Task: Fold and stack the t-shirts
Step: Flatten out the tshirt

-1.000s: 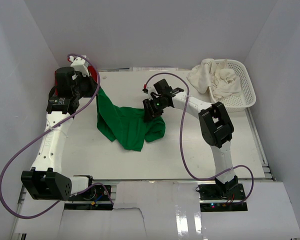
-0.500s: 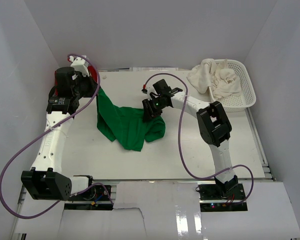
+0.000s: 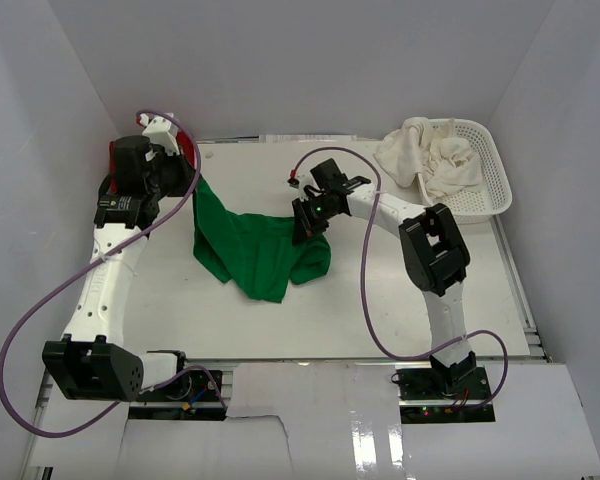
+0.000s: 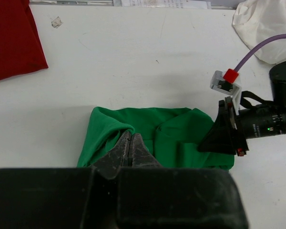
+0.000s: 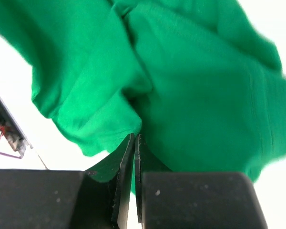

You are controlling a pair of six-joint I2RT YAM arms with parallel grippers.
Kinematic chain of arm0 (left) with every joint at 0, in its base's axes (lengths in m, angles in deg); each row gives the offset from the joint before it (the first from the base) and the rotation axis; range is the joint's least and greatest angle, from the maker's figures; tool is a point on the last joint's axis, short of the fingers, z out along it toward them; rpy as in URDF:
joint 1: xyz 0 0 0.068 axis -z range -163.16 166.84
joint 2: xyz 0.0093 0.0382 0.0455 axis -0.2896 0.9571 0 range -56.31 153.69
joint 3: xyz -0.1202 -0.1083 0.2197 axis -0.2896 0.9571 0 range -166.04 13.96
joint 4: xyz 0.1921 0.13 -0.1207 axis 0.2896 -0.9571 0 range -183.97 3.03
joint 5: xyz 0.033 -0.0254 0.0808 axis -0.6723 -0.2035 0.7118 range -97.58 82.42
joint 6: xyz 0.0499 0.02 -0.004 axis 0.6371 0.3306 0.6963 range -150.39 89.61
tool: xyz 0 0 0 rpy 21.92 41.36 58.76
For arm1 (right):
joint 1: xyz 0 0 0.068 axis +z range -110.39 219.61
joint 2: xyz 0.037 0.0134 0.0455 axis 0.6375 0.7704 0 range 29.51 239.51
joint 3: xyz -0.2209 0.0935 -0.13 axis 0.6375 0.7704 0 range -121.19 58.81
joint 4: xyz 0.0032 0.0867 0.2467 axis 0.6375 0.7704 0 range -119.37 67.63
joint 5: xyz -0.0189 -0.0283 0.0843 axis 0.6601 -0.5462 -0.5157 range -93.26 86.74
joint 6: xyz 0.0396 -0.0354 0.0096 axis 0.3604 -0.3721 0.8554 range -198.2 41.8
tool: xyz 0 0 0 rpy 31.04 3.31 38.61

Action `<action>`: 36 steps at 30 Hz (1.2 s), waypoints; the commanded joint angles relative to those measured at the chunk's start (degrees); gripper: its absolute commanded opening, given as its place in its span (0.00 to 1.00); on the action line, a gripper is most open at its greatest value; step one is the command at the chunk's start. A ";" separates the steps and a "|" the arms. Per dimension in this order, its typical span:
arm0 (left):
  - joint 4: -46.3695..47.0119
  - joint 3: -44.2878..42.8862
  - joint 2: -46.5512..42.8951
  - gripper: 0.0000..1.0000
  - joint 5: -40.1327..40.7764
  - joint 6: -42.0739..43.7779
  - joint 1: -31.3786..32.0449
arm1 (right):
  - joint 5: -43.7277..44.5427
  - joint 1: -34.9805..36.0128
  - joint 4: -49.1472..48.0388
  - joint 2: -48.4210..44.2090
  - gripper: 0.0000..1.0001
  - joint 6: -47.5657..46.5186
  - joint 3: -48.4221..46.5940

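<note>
The bright green t-shirt point(image 3: 255, 250) is lifted at one corner and sags to the table. My left gripper point(image 3: 192, 178) is shut on its far left corner, seen in the left wrist view point(image 4: 129, 135). My right gripper point(image 3: 302, 226) is shut on its right edge, seen in the right wrist view point(image 5: 134, 137). The green t-shirt fills that view point(image 5: 190, 81) and lies bunched in the left wrist view point(image 4: 181, 138). The red t-shirt point(image 4: 12, 40) lies flat at the far left, mostly hidden behind my left arm in the top view point(image 3: 113, 152). Cream-white t-shirts point(image 3: 430, 160) are heaped in the basket.
The white mesh basket point(image 3: 495, 175) stands at the far right corner, a cream shirt hanging over its left rim. Purple cables point(image 3: 365, 290) loop along both arms. Walls close in the table on the left, back and right.
My right gripper has shifted very slightly and closed on the green t-shirt. The left arm and the cloth have hardly moved.
</note>
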 commanded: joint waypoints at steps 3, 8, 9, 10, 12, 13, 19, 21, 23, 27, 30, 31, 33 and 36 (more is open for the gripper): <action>1.12 1.95 -3.14 0.00 -0.59 -0.80 -0.17 | -0.37 -2.46 0.13 -13.47 0.08 0.97 3.26; 2.61 4.06 -4.90 0.00 -1.55 -2.12 -0.26 | 1.56 -5.18 3.20 -22.45 0.08 0.97 5.90; 3.05 4.41 -5.60 0.00 -1.82 -2.38 -0.17 | 1.74 -6.06 3.56 -23.41 0.08 0.80 6.08; 3.23 5.29 -5.87 0.00 -1.91 -2.91 -0.26 | 2.35 -6.59 4.34 -25.16 0.08 0.53 6.25; 3.93 5.99 -6.66 0.00 -1.91 -3.44 -0.17 | 2.27 -8.34 4.61 -26.58 0.08 0.62 6.26; 4.19 6.61 -7.79 0.00 -1.74 -3.87 -0.17 | 2.18 -8.96 4.70 -27.72 0.08 0.62 5.82; 5.43 3.90 -10.88 0.00 3.70 -4.23 -0.17 | 3.67 -12.83 7.07 -29.05 0.08 2.20 -1.55; 3.68 -1.27 -10.35 0.00 4.68 -4.05 -0.26 | 4.37 -13.53 10.13 -28.87 0.08 2.20 -7.95; 3.06 -2.60 -9.92 0.00 4.60 -4.05 -0.26 | 5.07 -13.80 10.85 -28.96 0.08 2.03 -9.38; 1.74 -6.13 -11.66 0.00 2.84 -5.54 -0.26 | 7.09 -13.89 12.00 -32.20 0.08 1.24 -11.50; 1.56 -5.78 -14.47 0.00 2.49 -6.34 -0.26 | 9.55 -13.89 9.28 -38.08 0.08 0.45 -7.74; 1.65 -5.52 -15.27 0.00 2.40 -6.43 -0.26 | 10.78 -13.89 7.79 -41.41 0.08 0.18 -6.85; 2.26 -4.47 -18.15 0.00 2.22 -6.60 -0.26 | 11.05 -13.89 6.55 -44.41 0.08 -0.17 -5.79; 3.31 -0.87 -22.37 0.00 1.43 -7.65 -0.26 | 10.27 -13.80 5.67 -50.12 0.08 -0.87 -5.96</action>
